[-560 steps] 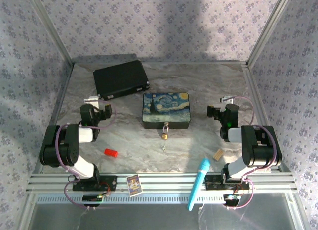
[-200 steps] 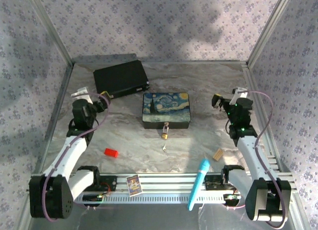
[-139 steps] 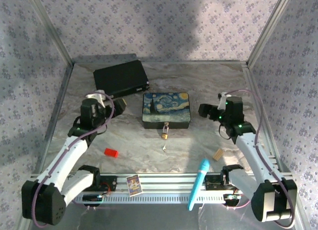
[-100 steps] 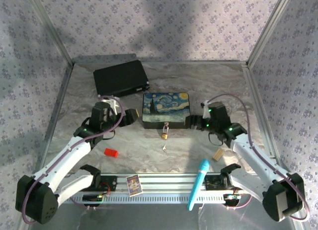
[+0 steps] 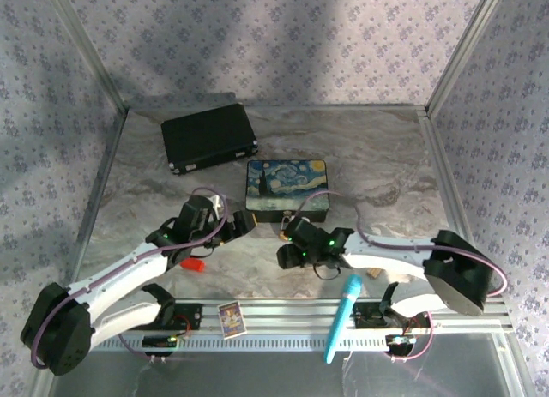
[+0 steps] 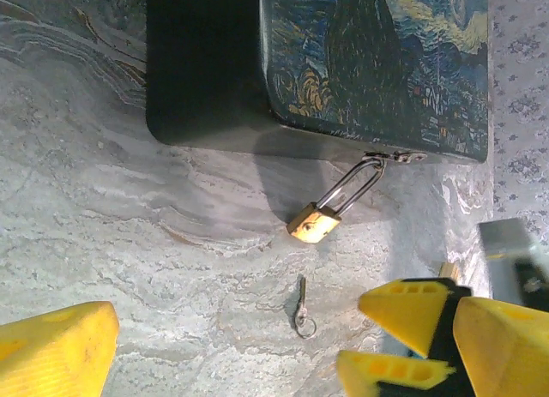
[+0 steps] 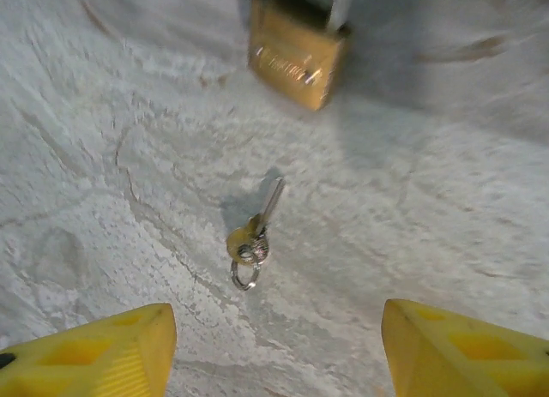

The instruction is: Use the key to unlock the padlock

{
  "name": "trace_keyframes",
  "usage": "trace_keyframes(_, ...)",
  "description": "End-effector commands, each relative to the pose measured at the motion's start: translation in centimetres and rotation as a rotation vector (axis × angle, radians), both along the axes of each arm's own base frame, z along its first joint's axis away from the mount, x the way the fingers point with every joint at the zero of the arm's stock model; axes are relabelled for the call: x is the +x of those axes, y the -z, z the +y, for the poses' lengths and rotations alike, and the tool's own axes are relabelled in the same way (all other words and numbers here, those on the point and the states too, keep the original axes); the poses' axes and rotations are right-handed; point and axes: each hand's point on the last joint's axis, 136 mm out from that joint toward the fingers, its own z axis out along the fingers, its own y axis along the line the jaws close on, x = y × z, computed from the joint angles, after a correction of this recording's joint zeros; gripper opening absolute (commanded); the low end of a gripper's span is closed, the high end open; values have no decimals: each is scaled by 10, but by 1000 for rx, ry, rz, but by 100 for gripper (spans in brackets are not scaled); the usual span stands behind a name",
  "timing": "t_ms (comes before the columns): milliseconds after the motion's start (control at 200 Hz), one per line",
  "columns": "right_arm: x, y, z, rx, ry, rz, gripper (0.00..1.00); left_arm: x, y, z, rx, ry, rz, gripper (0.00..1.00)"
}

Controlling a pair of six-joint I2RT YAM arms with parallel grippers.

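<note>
Picking the key [image 7: 253, 234] is in hand: the right gripper [image 7: 274, 341], partly open, is low and already closing, but has yet to pinch it. Left gripper [image 6: 279, 354] is spread wide, empty.

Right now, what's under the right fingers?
The key lies flat on the marble table, below the gap between the open right fingers, untouched. The padlock sits just beyond it. The table directly under each finger is bare.
</note>
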Motion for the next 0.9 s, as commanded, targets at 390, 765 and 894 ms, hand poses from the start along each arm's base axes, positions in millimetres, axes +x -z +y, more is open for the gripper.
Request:
trace_keyframes(390, 7, 11, 11, -118, 97, -29, 42, 1, -5, -4, -4, -28, -19, 100)
trace_keyframes(765, 4, 28, 11, -148, 126, -43, 27, 6, -3, -9, 7, -25, -19, 100)
trace_keyframes(894, 6, 31, 13, -119, 126, -40, 17, 7, 0, -10, 17, -26, -14, 100)
